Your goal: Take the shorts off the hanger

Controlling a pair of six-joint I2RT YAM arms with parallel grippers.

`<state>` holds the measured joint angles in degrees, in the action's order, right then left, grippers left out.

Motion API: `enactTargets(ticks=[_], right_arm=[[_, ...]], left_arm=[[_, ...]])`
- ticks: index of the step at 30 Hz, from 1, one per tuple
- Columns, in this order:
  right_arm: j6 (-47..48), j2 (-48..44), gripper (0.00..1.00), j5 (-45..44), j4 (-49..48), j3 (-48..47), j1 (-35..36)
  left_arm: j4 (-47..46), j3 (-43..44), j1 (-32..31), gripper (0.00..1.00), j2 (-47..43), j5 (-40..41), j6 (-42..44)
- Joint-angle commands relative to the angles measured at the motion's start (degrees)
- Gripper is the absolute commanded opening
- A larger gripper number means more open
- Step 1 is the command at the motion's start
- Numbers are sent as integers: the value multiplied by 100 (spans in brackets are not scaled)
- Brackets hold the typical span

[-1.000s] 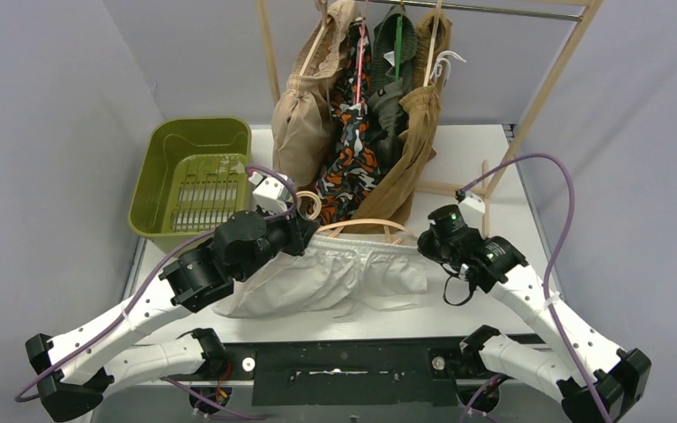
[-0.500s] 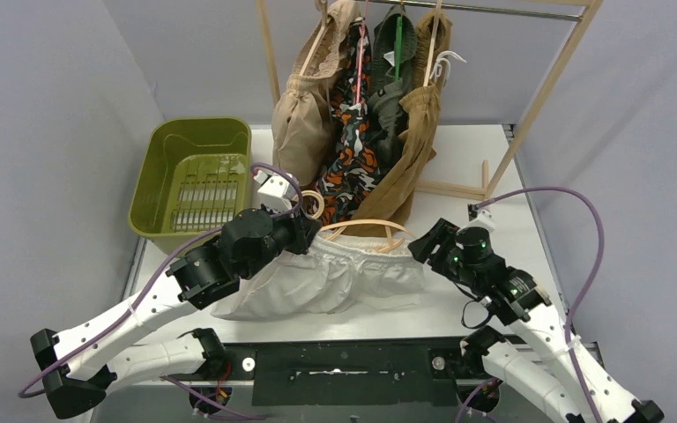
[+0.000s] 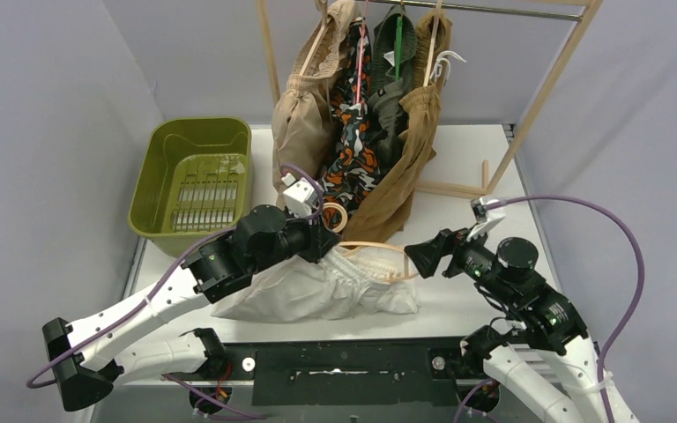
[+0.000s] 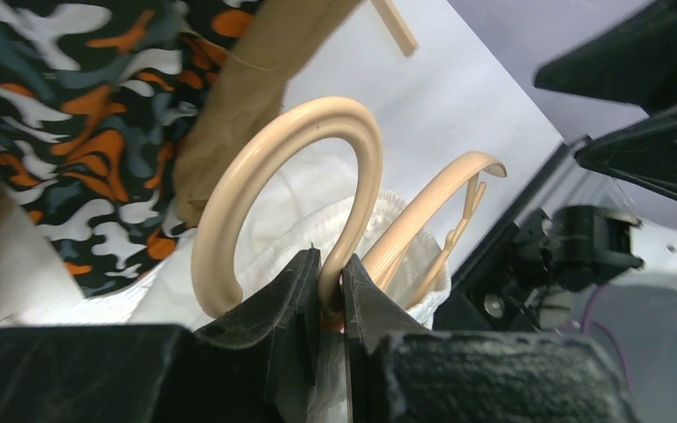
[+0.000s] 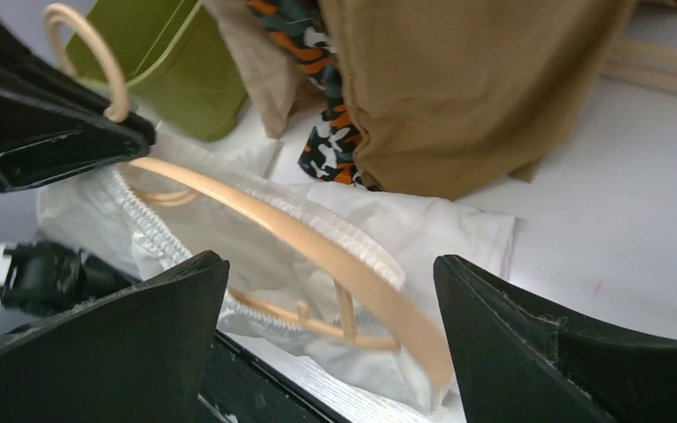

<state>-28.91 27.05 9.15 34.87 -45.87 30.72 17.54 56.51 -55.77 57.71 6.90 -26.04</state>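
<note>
The white shorts (image 3: 317, 286) lie crumpled on the table with their waistband still round the beige hanger (image 3: 372, 249). My left gripper (image 3: 322, 238) is shut on the hanger's neck just below the hook (image 4: 291, 150). In the left wrist view the fingers (image 4: 366, 300) pinch that neck over the white shorts (image 4: 317, 207). My right gripper (image 3: 419, 256) stands open at the hanger's right end with nothing held. From the right wrist, the hanger (image 5: 300, 229) and white cloth (image 5: 441, 229) lie between the wide jaws (image 5: 331, 264).
Beige (image 3: 300, 123), camouflage (image 3: 350, 132), dark olive (image 3: 390, 97) and brown (image 3: 405, 159) shorts hang from the wooden rack (image 3: 546, 88) right behind the hanger. A green bin (image 3: 167, 167) stands at the left back of the table.
My right gripper has opened and risen. My left gripper has carried the hanger's hook to the right, and the white shorts have bunched up.
</note>
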Motion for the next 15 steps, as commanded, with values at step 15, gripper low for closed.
enactTargets(ticks=[15], right_arm=[[398,712,57,3789,-82,-10,-20]], left_arm=[[-893,222,22,0,-365,-1557,66]])
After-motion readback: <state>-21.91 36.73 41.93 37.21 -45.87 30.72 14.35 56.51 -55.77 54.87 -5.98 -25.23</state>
